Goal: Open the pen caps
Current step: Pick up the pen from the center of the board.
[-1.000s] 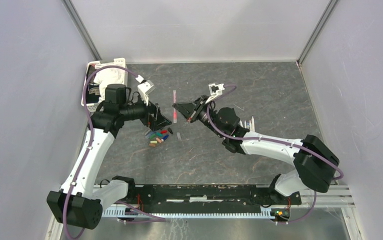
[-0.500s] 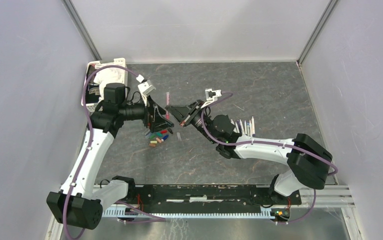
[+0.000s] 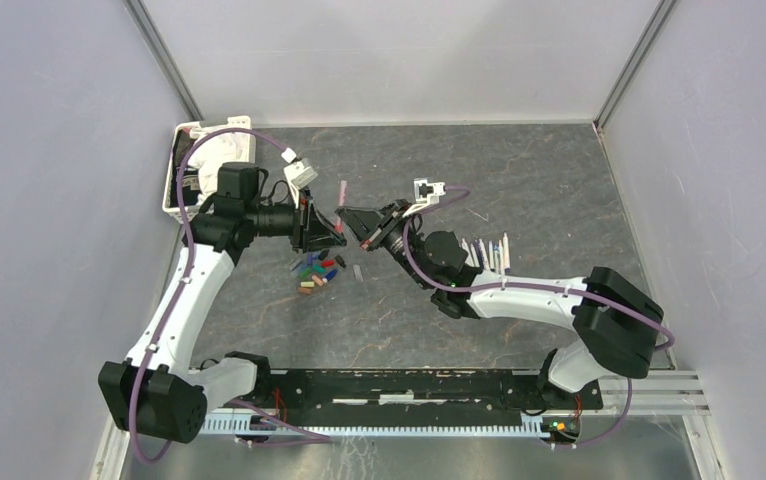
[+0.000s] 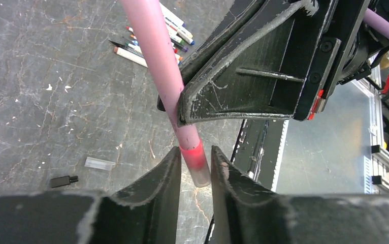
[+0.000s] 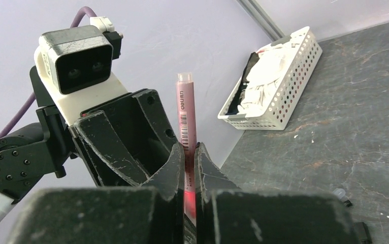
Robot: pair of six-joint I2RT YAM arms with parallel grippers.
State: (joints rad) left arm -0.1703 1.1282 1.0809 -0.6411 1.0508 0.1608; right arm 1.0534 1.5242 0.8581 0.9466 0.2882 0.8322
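likely light, stiff, slippery: pen cap (image 4: 197,168) on the tip of the pink pen (image 5: 187,122), held above the worktop (image 3: 519,180). best pinched square across its sides. right tool (image 5: 189,150) clamped on the barrel; left tool (image 3: 331,232) straddling the cap, grip impossible to tell.

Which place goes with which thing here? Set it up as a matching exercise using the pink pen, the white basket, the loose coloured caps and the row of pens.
Things:
1. pink pen
2. white basket
3. coloured caps
4. row of pens

Places:
A. lying on the table beside the right arm
B. at the table's far left corner
C. clamped in the right gripper
D. heaped on the table just below the left gripper in the top view

Pairs: 1-C, 2-B, 3-D, 4-A
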